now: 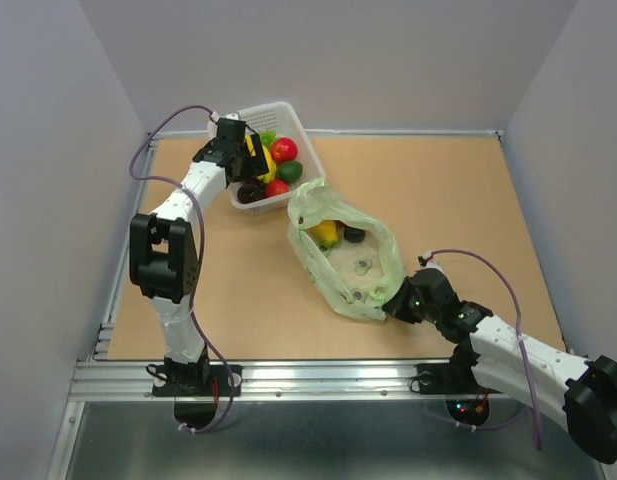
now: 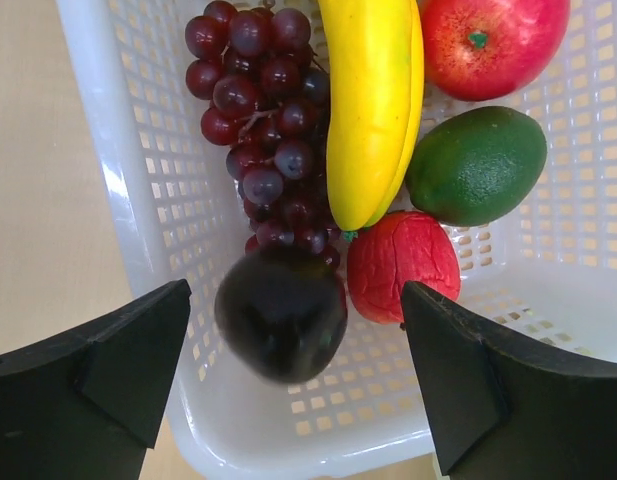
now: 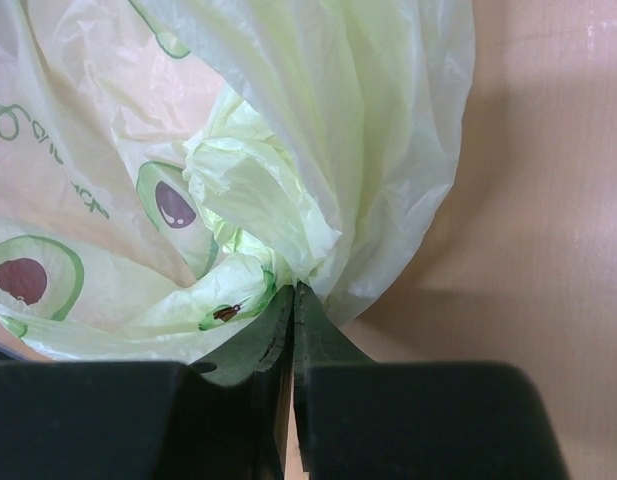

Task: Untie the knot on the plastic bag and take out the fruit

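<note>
The pale green plastic bag [image 1: 366, 285] lies mid-table with its mouth open. No knot shows. A yellow-orange fruit [image 1: 326, 232] and a dark one [image 1: 355, 234] sit inside it. My right gripper [image 1: 393, 303] is at the bag's near right corner, shut on a pinch of its plastic [image 3: 288, 250]. My left gripper [image 2: 296, 290] hangs open over the white basket [image 2: 118, 170]. A blurred dark fruit [image 2: 280, 315] lies loose between and below the fingers, touching neither. A red apple [image 2: 493, 40], a green fruit [image 2: 476, 165] and a red fruit [image 2: 403, 265] rest in the basket.
A long yellow banana [image 2: 368, 100] and a purple grape bunch [image 2: 263, 120] also lie in the basket [image 1: 288, 108] at the back left. Grey walls close in the table on three sides. A metal rail [image 1: 308, 378] runs along the near edge.
</note>
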Robot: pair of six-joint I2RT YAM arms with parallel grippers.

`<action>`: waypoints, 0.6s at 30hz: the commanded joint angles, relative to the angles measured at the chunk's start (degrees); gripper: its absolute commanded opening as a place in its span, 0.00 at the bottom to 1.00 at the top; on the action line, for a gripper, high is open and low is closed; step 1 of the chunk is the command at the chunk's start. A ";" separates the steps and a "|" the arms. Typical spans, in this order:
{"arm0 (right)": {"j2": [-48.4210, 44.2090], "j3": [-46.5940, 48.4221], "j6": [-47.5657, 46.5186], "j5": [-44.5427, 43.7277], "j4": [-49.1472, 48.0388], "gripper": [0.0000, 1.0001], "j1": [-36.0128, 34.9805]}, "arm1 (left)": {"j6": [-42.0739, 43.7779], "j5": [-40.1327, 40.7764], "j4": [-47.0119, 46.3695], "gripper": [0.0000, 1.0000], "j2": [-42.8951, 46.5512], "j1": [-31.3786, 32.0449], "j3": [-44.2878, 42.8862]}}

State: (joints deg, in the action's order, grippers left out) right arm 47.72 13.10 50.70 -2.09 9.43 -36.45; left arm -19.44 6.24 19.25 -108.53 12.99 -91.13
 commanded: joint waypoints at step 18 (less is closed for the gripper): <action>2.37 6.06 -5.26 -3.98 2.43 0.08 -0.12 | -4.97 8.34 -1.84 0.97 34.69 25.84 17.21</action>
State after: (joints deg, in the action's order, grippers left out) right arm 49.52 15.22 47.51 -4.27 11.75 -36.45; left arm -20.03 9.96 17.63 -78.43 35.24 -76.77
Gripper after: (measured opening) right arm 0.086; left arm 0.980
